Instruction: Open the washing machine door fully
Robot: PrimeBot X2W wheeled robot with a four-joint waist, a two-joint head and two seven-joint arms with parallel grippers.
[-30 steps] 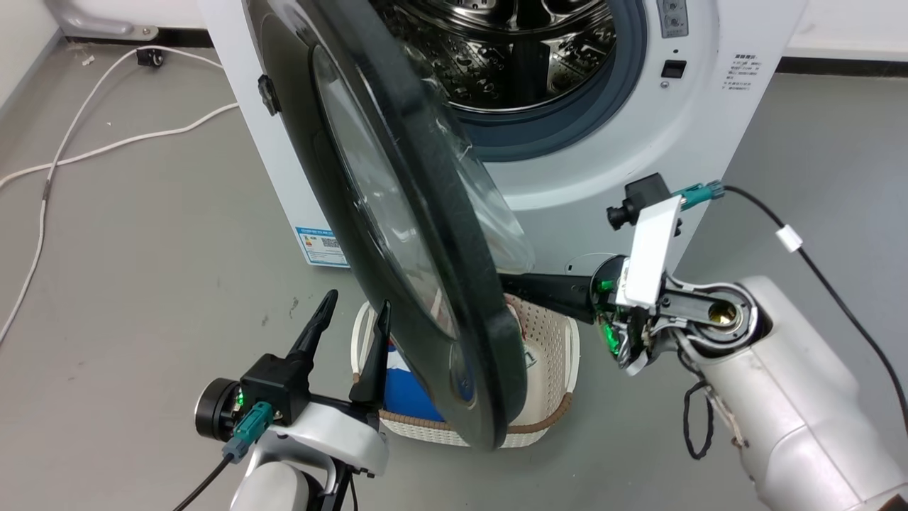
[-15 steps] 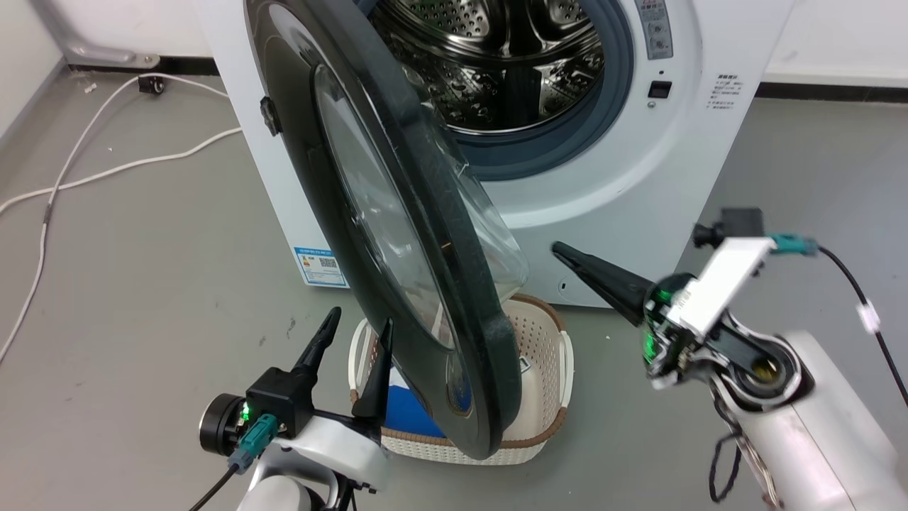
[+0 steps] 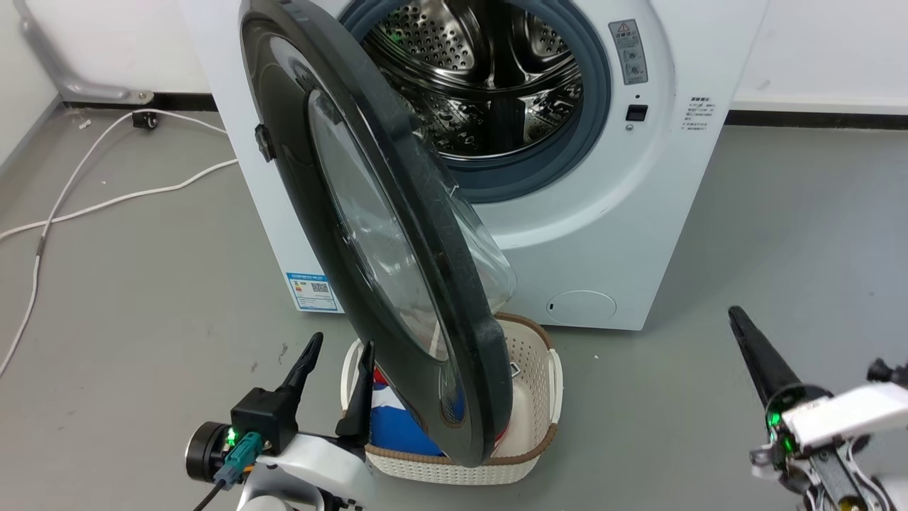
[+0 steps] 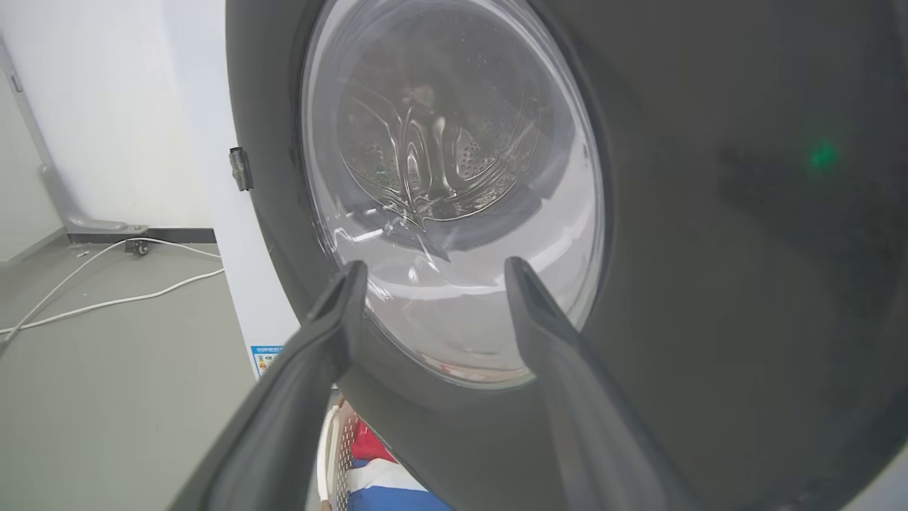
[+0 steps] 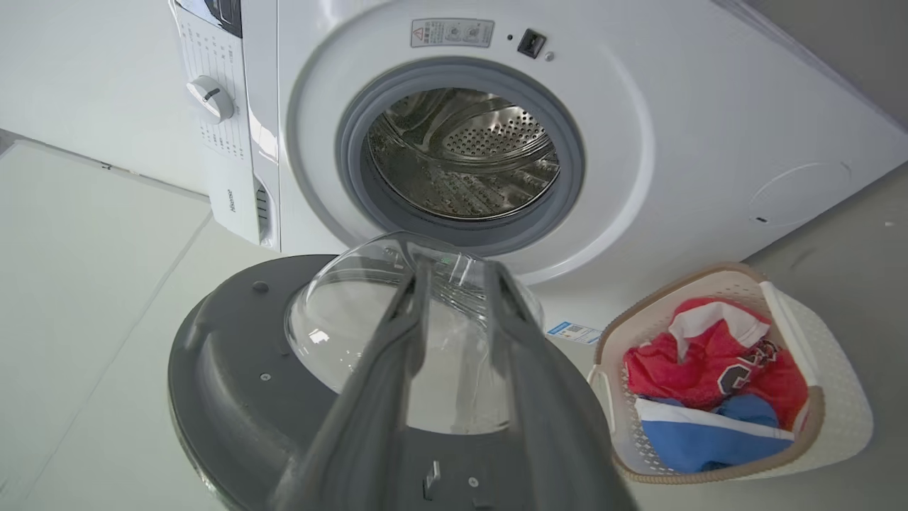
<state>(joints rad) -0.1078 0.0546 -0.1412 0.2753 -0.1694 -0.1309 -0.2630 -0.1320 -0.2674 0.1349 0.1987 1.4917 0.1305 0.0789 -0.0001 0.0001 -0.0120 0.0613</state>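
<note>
A: The door [image 3: 397, 234] stands about halfway out from the washing machine [image 3: 638, 213], over the basket [image 3: 454, 470].
B: Not fully open yet! The left gripper [image 3: 341, 342] is spread near it and the right gripper [image 5: 457, 268] slightly parted, both empty.

Head above, wrists close, all toward door [image 3: 376, 234]

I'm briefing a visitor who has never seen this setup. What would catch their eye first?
The glossy black washing machine door stands swung out at the head view's centre, its glass bowl bulging toward the washing machine behind, whose steel drum gapes. Below the door sits a white laundry basket holding red and blue clothes.
</note>
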